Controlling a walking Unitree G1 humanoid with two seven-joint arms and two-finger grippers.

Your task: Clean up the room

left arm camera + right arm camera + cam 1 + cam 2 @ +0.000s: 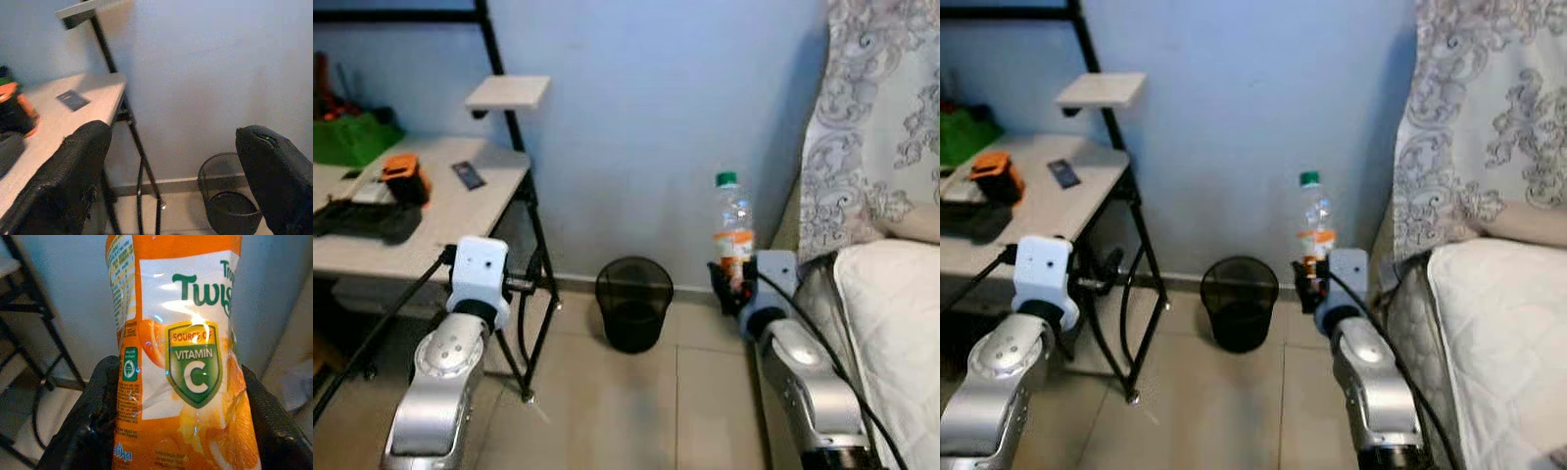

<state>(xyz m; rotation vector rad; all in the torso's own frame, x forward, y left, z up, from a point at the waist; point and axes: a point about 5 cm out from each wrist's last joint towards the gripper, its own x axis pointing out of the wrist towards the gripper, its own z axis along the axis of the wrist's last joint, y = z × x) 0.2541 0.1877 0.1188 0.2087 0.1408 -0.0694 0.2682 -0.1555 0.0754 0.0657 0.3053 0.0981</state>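
A clear plastic juice bottle (734, 227) was clamped upright by the right gripper (732, 284) near a black mesh wastebasket (633, 303); the left gripper (171, 171) was spread wide beside the desk (450, 211).

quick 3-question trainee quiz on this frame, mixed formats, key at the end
1. True or false: the right end effector holds the bottle upright.
2. The bin stands: A) on the desk B) on the floor by the wall C) on the bed
3. Fill in: the bottle's cap is ____ in colour.

Key
1. True. Its fingers clamp both sides of the orange label.
2. B. It sits between the desk and the bed.
3. Green.

Bonus note: the left end effector is open, holding nothing.
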